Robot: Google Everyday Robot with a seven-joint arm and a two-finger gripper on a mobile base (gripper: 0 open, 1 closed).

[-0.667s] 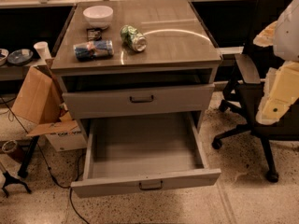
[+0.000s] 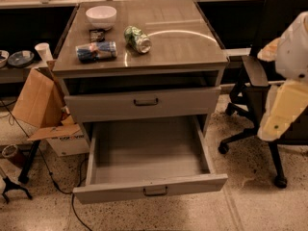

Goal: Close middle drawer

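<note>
Grey and drawn fully out, the middle drawer [image 2: 110,192] is seen low at the front of the cabinet [image 2: 178,49]. Nothing of the closing is judged done, and the whole push remains. The gripper [image 2: 281,114] is held at the right edge, well apart from the drawer's handle [image 2: 155,191] — whether it is open or closed cannot be told.

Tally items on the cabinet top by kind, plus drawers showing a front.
White bowl: 1
Green can: 1
Blue can: 1
Small dark item: 1
Drawers: 2 (middle drawer pulled out, upper drawer above it)
Total: 6
Hand in view with the arm at the right edge.
</note>
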